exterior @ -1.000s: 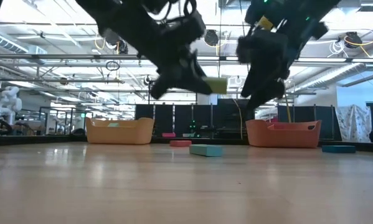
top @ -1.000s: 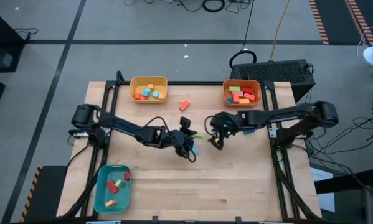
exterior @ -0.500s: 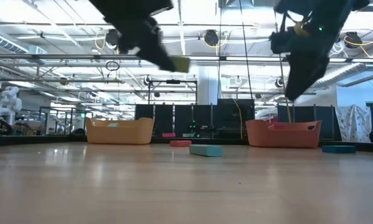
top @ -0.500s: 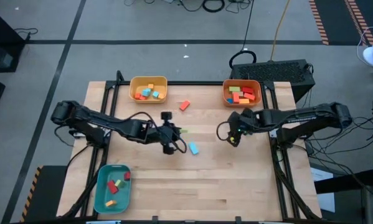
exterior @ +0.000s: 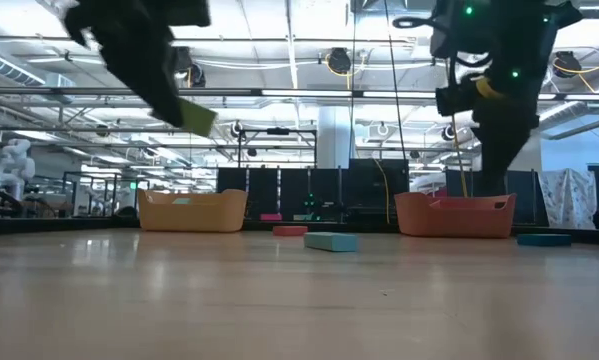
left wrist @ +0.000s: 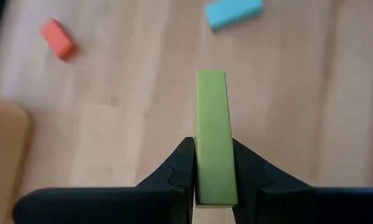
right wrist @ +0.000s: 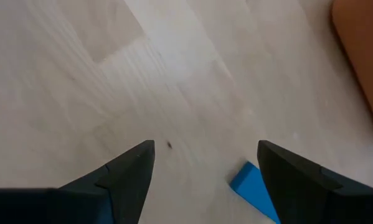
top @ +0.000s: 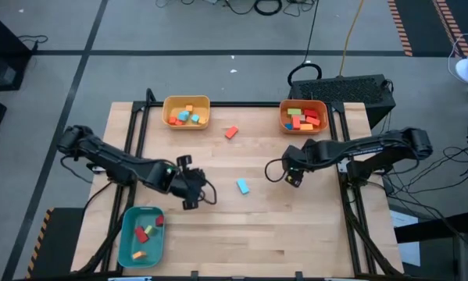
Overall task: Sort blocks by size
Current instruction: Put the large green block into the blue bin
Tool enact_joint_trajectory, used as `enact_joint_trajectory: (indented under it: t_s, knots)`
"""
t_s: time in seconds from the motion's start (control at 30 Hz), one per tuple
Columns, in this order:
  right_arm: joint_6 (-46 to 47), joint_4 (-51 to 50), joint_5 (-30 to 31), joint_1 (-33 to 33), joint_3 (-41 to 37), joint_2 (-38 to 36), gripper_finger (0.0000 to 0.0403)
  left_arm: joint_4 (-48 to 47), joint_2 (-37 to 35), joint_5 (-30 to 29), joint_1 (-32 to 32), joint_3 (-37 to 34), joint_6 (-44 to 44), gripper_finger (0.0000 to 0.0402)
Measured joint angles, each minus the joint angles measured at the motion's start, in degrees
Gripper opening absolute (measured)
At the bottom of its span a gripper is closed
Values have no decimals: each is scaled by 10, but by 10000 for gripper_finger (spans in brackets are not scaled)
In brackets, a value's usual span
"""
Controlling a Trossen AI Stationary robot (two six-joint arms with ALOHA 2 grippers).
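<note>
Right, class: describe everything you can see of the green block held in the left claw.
The green block is a long, flat, light-green bar with plain matte faces and square edges. The left claw is shut on one end, its two dark fingers pressing its long sides, so most of the bar sticks out past them. It hangs in the air above the wooden table, touching nothing else, tilted downward in the low view.

two slim black jointed arms, each trailing looped black cables. left end effector [left wrist: 214,177] has matte black tapered fingers; right end effector [right wrist: 205,171] likewise, with small green lights on its wrist.
</note>
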Motion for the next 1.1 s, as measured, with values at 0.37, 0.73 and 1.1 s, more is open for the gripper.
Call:
enact_joint_trajectory:
  t_s: [0.37, 0.73, 1.1]
  knots:
    - [35, -43, -5, 0, 0, 21, 269, -118, -13, 17, -132, 0, -223, 62]
    - [41, -49, -4, 0, 0, 21, 269, -176, -13, 142, -290, 7, -369, 62]
    - [36, -59, 1, 0, 0, 21, 270, -201, -13, 212, -378, 5, -428, 62]
